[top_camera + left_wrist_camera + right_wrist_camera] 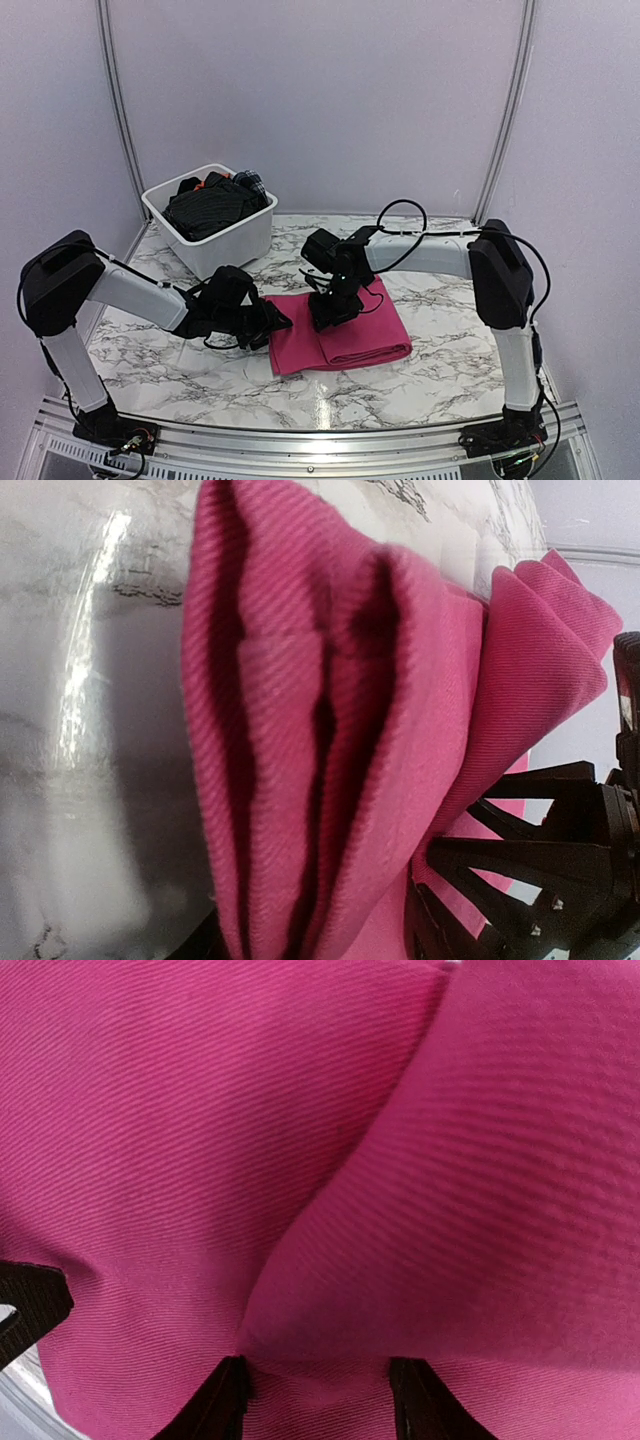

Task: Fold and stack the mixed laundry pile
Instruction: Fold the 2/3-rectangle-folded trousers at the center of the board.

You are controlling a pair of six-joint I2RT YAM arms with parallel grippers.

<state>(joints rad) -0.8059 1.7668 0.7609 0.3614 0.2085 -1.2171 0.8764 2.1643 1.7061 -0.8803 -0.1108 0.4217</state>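
Note:
The magenta-pink cloth [362, 337] lies folded into a thick rectangle on the marble table [455, 365]. My left gripper [277, 322] is at its left edge. In the left wrist view the bunched folds of the cloth [300, 710] fill the gap of that gripper [305, 935], which is still closing on them. My right gripper [330, 312] stands down on the cloth's far left part. Its fingers [225, 1405] are apart and pressed into the cloth [300, 1130], with a raised fold just ahead of them; whether they pinch it does not show. The rest of the laundry pile [205, 208], black with a bit of orange [205, 182], sits in the tub.
The white plastic tub [236, 240] stands at the back left of the table, just behind my left arm. Pale walls close in the sides and back. The right gripper's ribbed black fingers [560, 870] show close by in the left wrist view.

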